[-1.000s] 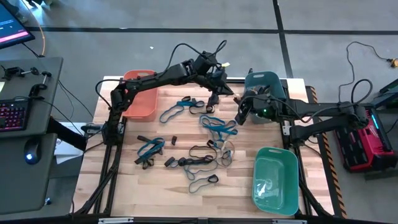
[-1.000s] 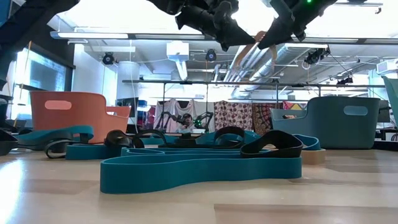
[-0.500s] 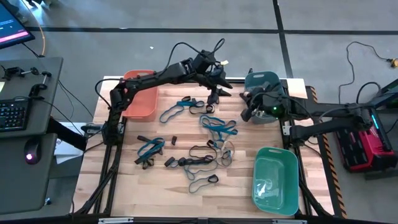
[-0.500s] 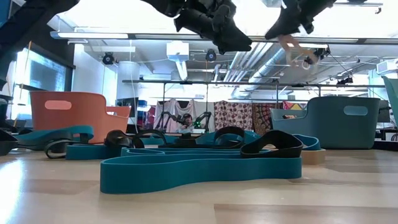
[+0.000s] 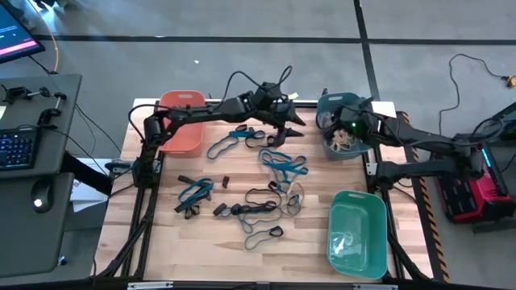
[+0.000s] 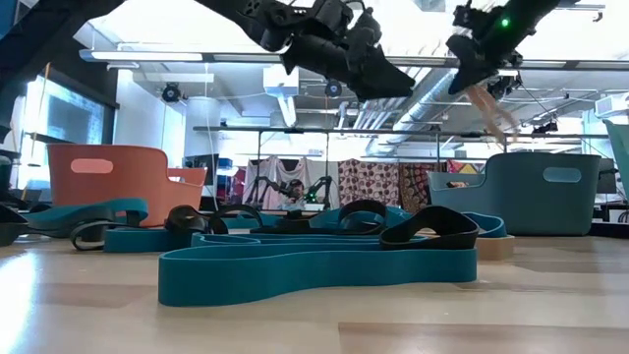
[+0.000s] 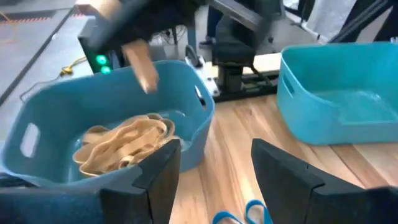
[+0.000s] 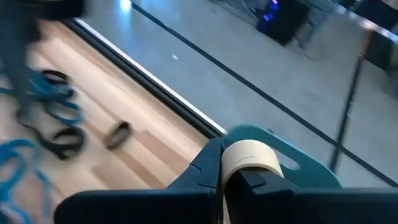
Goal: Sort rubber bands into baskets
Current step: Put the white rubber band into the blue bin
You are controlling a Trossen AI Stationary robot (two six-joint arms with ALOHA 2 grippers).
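Note:
My right gripper point(image 6: 474, 71) is shut on a tan rubber band point(image 6: 491, 110) above the dark teal basket point(image 5: 343, 103) at the table's far right. That basket holds a heap of tan bands point(image 7: 124, 144). My left gripper point(image 5: 297, 121) hovers open and holding nothing just left of this basket, above the far end of the table. Blue and black rubber bands point(image 5: 274, 173) lie loose on the middle of the table. The orange basket point(image 5: 181, 133) stands at the far left and the green basket point(image 5: 359, 234) at the near right. My right gripper pinches the tan band's upper end point(image 8: 249, 155) between its two fingers, which slant downward. The rest of the band point(image 7: 140, 62) hangs slack below the fingers, over the dark teal basket's opening and clear of the tan heap inside it.
Black cables loop above the left arm point(image 5: 258, 80). A tan rubber band point(image 6: 494, 247) lies among the bands. A desk with a keyboard point(image 5: 18, 149) stands left of the table, and a red device point(image 5: 468, 185) sits on the floor to the right.
My left gripper has opened, let go of the tan band and sunk a little. My right gripper has kept the band and carried it toward the table's right edge, from beside the left gripper to over the dark teal basket; the band now hangs down.

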